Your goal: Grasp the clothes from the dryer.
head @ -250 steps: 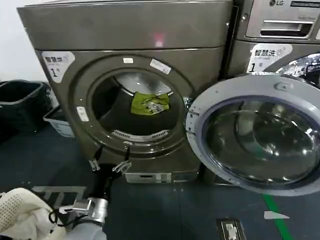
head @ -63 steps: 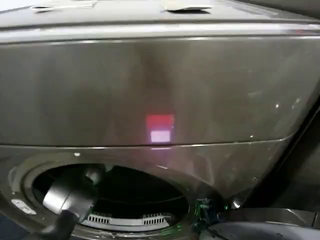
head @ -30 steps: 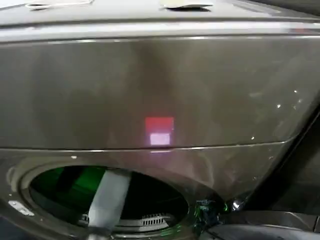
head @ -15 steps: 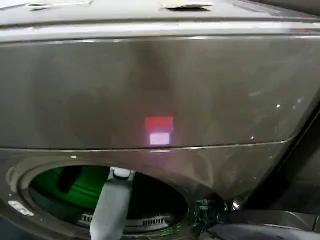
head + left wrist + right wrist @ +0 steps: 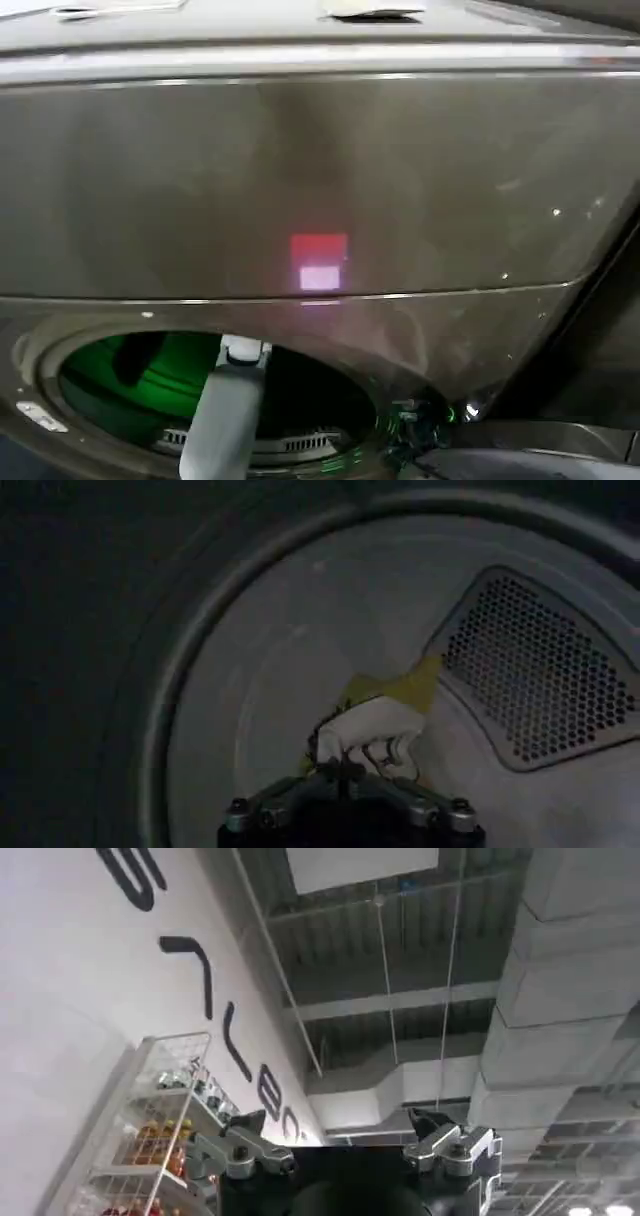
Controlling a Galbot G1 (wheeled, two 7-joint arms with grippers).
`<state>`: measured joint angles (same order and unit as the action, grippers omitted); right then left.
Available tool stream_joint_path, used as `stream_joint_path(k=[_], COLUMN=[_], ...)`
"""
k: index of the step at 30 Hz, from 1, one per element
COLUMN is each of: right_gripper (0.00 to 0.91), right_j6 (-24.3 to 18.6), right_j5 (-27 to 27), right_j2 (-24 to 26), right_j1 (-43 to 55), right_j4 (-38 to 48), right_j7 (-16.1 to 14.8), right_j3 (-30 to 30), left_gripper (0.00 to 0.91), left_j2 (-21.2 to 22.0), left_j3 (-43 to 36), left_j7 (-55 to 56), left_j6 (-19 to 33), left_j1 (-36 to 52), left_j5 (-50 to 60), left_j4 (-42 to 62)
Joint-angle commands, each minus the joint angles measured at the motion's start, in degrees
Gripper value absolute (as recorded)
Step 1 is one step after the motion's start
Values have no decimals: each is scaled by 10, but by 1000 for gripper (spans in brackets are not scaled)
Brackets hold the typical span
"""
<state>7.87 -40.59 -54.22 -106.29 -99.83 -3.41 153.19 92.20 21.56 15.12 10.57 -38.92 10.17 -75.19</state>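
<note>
Clothes (image 5: 385,720) now bunched at left gripper (image 5: 345,770), fingers seemingly clamped on them deep inside dryer (image 5: 320,180); right gripper (image 5: 345,1148) idle, fingers apart.

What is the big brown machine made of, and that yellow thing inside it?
The dryer looks like metal with a smooth bronze-grey finish: its front throws back a soft sheen and a red light's glow. The clothes look like soft fabric, yellow-green with a white printed patch, crumpled in folds against the drum's pale back wall. The left gripper is right at them, deep in the drum.
</note>
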Motion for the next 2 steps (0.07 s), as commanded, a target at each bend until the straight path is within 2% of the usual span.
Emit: stream_joint_path(k=[1,2], right_gripper=[907,907], right_j6=[2,3], right_j5=[-1,-1], right_j2=[4,4], right_j1=[-3,-4], right_j4=[0,1], right_j7=[-2,-2], right_j3=[6,8], left_gripper=[0,0], left_j2=[7,6], left_j3=[-3,-3], left_j7=[-3,-4], left_j6=[-4,-5], left_j1=[-4,-4], left_j5=[-2,-3], left_j4=[-1,0])
